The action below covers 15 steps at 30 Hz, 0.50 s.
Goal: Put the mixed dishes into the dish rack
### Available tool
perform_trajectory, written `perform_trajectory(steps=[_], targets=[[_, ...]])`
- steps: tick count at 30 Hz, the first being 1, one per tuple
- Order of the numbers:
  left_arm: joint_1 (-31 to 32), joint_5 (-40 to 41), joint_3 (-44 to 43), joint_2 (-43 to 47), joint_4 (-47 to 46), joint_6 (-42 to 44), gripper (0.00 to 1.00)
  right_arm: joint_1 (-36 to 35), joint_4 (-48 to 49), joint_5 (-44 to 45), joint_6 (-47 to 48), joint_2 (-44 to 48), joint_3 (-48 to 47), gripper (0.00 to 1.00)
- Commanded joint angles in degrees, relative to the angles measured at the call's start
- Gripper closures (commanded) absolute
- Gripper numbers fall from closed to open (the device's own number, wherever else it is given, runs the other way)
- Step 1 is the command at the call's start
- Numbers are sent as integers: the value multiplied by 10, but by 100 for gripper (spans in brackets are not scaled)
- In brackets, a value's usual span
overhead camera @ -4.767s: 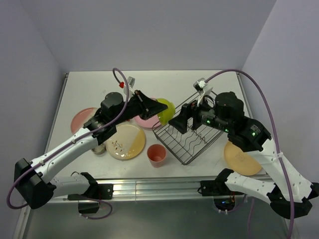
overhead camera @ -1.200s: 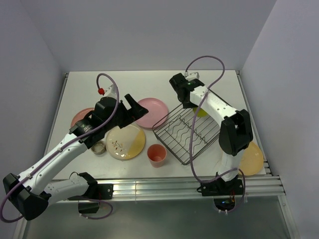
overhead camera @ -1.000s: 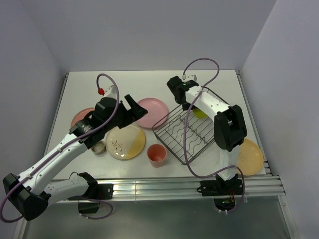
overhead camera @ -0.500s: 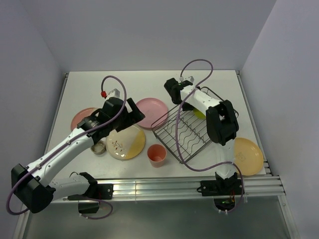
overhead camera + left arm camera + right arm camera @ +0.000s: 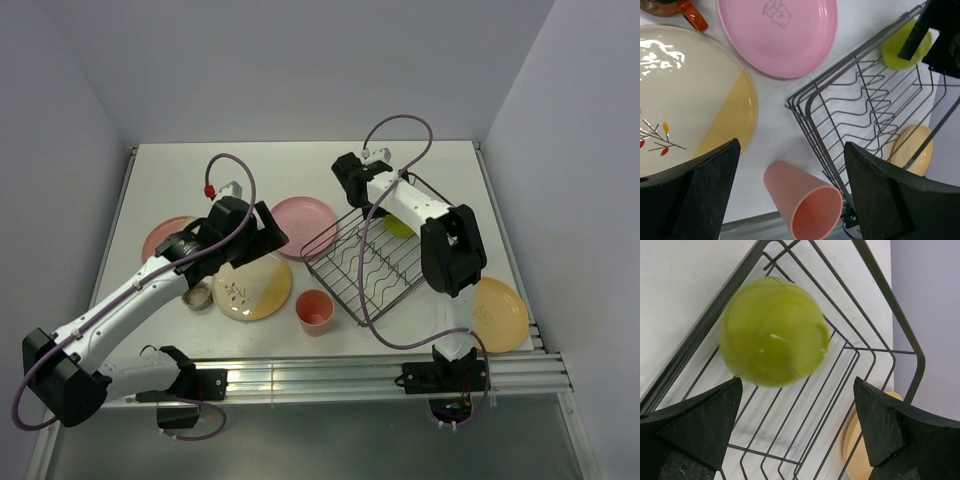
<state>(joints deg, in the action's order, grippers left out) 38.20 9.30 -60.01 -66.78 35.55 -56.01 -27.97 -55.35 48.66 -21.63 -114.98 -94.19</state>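
Note:
The black wire dish rack (image 5: 365, 270) stands right of centre, and a lime-green bowl (image 5: 400, 226) lies in its far corner. In the right wrist view the bowl (image 5: 772, 332) is blurred, and my right gripper (image 5: 797, 440) hangs open just above it with nothing between its fingers. My left gripper (image 5: 265, 228) is open and empty, hovering over the near edge of the pink plate (image 5: 308, 213). Below it are the twig-patterned cream-yellow plate (image 5: 690, 100) and the salmon cup (image 5: 802, 200), which stands upright by the rack's near-left side (image 5: 820, 145).
An orange plate (image 5: 498, 312) lies right of the rack near the table's front edge. A pink-orange plate (image 5: 160, 235) sits at the left, and a small grey cup (image 5: 198, 295) beside the cream plate. A red-brown mug (image 5: 677, 6) shows behind that plate. Walls close in on three sides.
My left gripper has opened and let go of the green bowl, which now lies in the rack's far corner. My left gripper has drifted slightly to the left, now open.

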Motion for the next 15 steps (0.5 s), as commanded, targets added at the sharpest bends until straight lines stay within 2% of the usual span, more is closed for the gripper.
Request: perform_trajectory(steps=[1,4,8,15], targets=[[20,-9,14,33,10,5,10,5,21,14,-4,50,5,1],[55,-20,25,38,12,2,15,5,31,-13,-7,97,19,1],[106,8,29,21,40,-11,18,4,45,-60,-10,173,48,1],[166,21,87,34,45,-53,24,3,60,-130,-11,345,102,1]])
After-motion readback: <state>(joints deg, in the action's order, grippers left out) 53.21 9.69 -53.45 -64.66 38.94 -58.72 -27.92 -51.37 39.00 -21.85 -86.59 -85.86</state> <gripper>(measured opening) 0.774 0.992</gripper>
